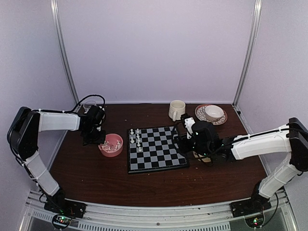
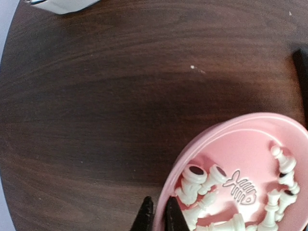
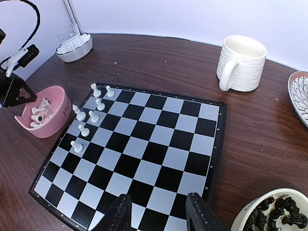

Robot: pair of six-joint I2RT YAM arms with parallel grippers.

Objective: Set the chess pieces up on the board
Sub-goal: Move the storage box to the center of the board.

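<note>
Over the board: right pincer wide, left pincer closed at the pink bowl

Closest to me, the right pincer hangs above the board's right edge with its fingers spread and nothing between them. A cream bowl of black chess pieces sits just beside it on the bench. Further out, a handful of white chess pieces stand upright on the board's left files. The rest lie heaped on their sides in the pink bowl, off the board's left edge (a couple show their hollow bases). The left pincer is closed, its tips right at that bowl's rim. Whether it pinches the rim or nothing, I cannot tell.

I judge these pieces to be very light, hard and slick, so they may squirt out of a skewed grip or topple when set down. I would take one at its narrow waist under the head, choosing a piece lying apart from the heap.

Farthest off stand a mug and a patterned saucer.
</note>
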